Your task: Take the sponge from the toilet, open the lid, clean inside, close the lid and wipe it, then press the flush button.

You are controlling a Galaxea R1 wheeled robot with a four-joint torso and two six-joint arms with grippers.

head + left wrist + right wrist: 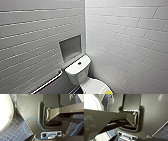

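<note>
The white toilet (77, 72) stands in the corner, low in the head view. Its flat tank cover carries the small dark flush button (79, 63). In front of the tank the glossy oval lid (93, 86) lies shut. A bit of the yellow sponge (108, 92) rests on the lid at the picture's lower edge. Both wrist views look along my own dark body, with a white curved part of the toilet (5, 112) (90, 101) beside it. Both grippers stand open with nothing in them, away from the sponge.
White tiled walls meet behind the toilet. A square recessed niche (70, 47) sits above the tank. A metal grab bar (48, 82) runs along the left wall. The floor (13, 131) is small dark blue tiles. A thin blue cable (31, 118) loops over my body.
</note>
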